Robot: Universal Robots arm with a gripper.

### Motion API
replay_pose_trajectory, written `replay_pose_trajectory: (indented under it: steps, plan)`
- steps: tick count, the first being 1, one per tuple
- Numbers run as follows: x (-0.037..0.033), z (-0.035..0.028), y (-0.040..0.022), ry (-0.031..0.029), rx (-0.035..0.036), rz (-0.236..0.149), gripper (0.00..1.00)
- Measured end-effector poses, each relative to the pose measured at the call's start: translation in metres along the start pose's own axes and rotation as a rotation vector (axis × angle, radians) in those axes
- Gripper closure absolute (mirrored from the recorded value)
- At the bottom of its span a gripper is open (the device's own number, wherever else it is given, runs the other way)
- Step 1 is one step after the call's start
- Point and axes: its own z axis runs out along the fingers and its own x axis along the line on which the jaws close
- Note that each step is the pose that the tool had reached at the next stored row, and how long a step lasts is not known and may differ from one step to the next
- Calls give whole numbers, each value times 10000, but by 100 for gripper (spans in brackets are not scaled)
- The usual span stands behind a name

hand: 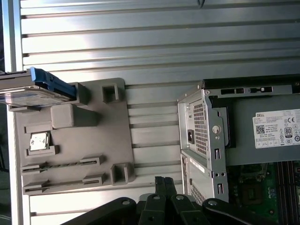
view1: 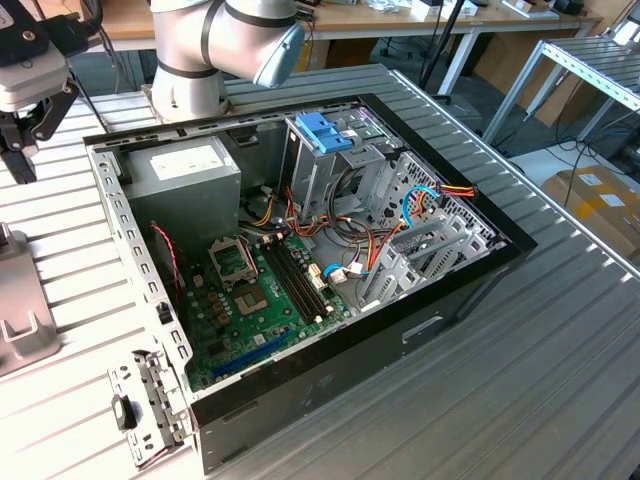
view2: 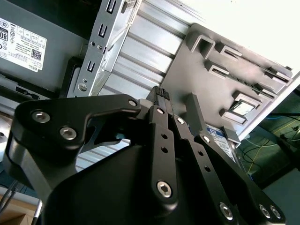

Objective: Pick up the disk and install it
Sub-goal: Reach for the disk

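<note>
The disk point(hand: 33, 91) sits at one end of a grey fixture plate point(hand: 93, 140) and appears to rest in a slot there, blue rail point(hand: 52, 79) uppermost in the first wrist view. The plate lies on the ribbed metal table point(hand: 150, 42), just beside the open computer case point(view1: 330, 370). The gripper point(hand: 163, 179) is well apart from the disk, its fingers pressed together and holding nothing. The grey power supply box point(hand: 267, 136) sits inside the case.

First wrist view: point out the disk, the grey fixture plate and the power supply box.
The disk point(hand: 33, 95), first wrist view, on its pale label face.
The grey fixture plate point(hand: 93, 140), first wrist view, on its bare flat middle.
The power supply box point(hand: 243, 145), first wrist view, on its grey metal beside the sticker.
</note>
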Motion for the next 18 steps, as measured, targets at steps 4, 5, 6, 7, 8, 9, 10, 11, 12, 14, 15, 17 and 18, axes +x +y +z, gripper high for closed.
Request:
replay_pose_trajectory:
  steps: [4,5,6,7,8,9,10,11,12,14,15,17,18]
  plan:
    - [12,0,-1,0,1,0,89]
    - [16,0,-1,0,1,0,89]
    - [18,0,-2,0,1,0,89]
    - [22,-1,-2,0,1,0,89]
    - [25,-1,-2,0,1,0,89]
    - [29,-1,-2,0,1,0,89]
    - [34,-1,-3,0,1,1,89]
    - [38,-1,-3,0,1,0,89]
    - [40,-1,-3,1,1,0,89]
    - [47,-1,-4,0,1,0,89]
    - [50,-1,-4,1,1,0,89]
    - [59,-1,-5,0,0,0,89]
    - [65,-1,-5,0,1,0,89]
